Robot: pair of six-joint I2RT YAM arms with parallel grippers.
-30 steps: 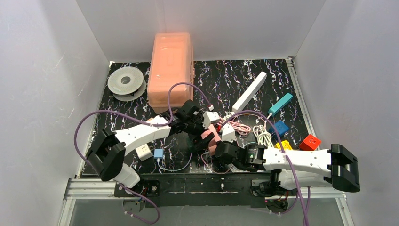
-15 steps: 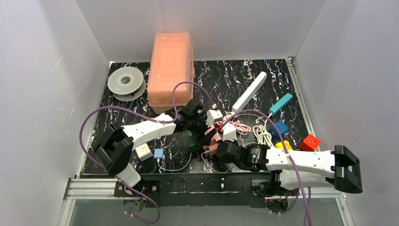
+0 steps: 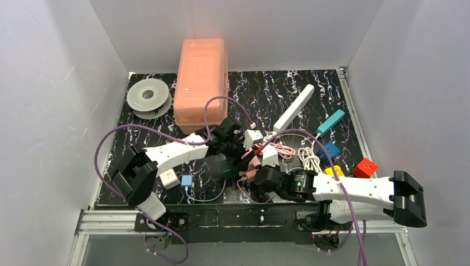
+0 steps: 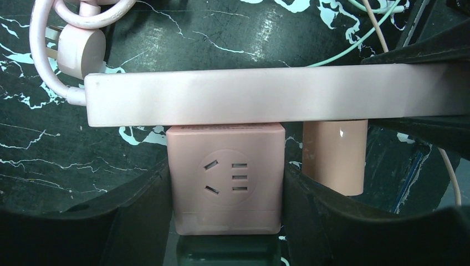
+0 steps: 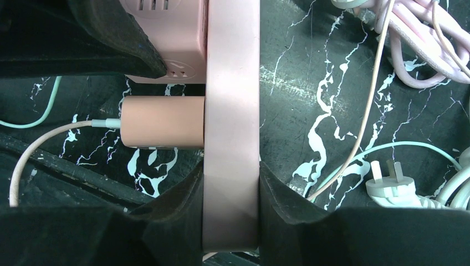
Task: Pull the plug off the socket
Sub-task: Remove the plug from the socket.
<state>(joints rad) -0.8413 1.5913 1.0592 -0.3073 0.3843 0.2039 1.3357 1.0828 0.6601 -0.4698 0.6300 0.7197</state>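
Black marbled mat (image 3: 260,91), white walls (image 3: 44,83); left pincer (image 4: 226,194) grips pink cube plug (image 4: 224,160); right pincer (image 5: 231,188) clamps pink strip (image 5: 233,83).

1. Landmark: pink power strip (image 4: 249,94). Its socket side is crowded, with the pink cube adapter (image 4: 225,183) and pink charger (image 4: 334,155) plugged in just beside each other and only a narrow slot between them.
2. Left gripper (image 4: 226,166) jaws sit against both cube flanks, so there's no way in there.
3. Right gripper (image 5: 231,166) jaws clamp the strip past the charger. That end is blocked.
4. At the opposite strip end, a pink plug (image 4: 75,52) and its looped cord lie close.
5. Behind the strip there's bare worktop (image 4: 221,33). Further out lie a cable tangle (image 5: 410,44) and a white plug (image 5: 391,183).
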